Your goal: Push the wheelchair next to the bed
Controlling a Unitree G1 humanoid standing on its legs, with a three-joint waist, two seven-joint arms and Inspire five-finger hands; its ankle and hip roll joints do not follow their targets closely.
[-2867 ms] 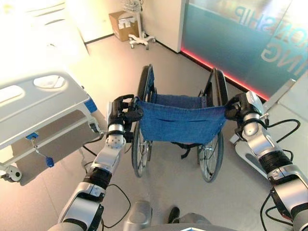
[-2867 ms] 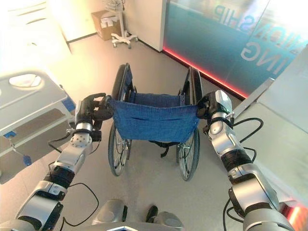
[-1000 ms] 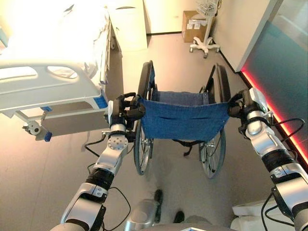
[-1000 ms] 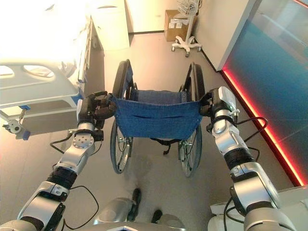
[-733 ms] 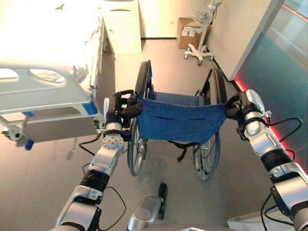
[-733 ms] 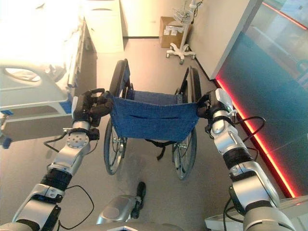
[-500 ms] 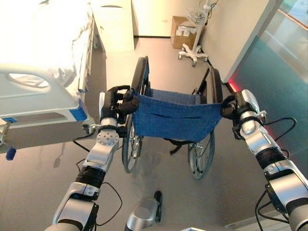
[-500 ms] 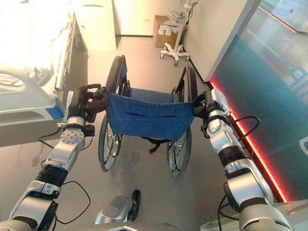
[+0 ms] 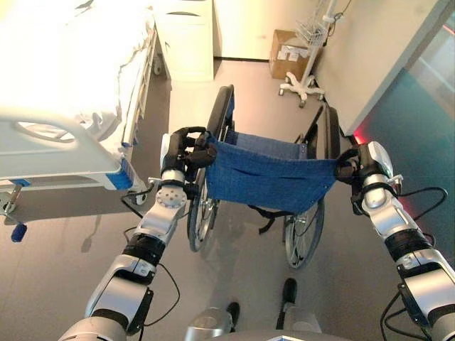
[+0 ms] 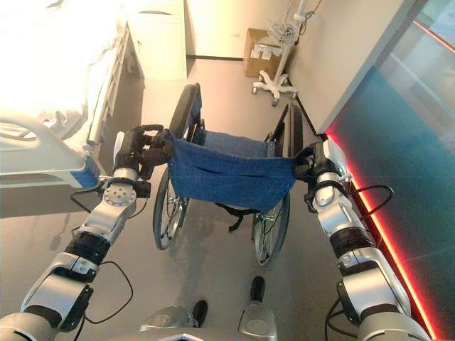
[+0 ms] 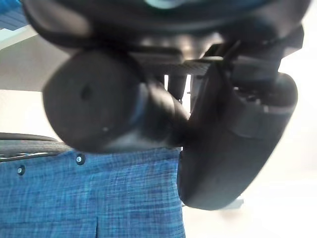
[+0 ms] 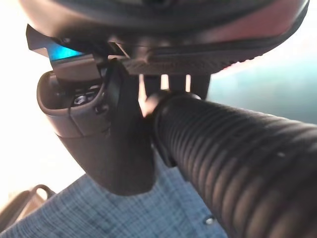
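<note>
A wheelchair (image 9: 270, 174) with a blue cloth back and black wheels stands in front of me, facing away. My left hand (image 9: 186, 150) is curled round its left push handle (image 11: 99, 106). On the other side my right hand (image 9: 355, 163) is curled round the ribbed right push handle (image 12: 233, 148). The hospital bed (image 9: 64, 92), white with a pale footboard, lies to the left. Its foot corner is about level with the wheelchair's left wheel, a short gap apart.
A white cabinet (image 9: 185, 39) stands at the bed's far end. A cardboard box (image 9: 288, 50) and a wheeled stand (image 9: 302, 85) sit by the far wall. A wall (image 9: 377, 64) with a red light strip runs close along the right.
The view has swung to face along the bed's side. The wheelchair has turned with me and now points down the aisle beside the bed. Both hands keep their hold.
</note>
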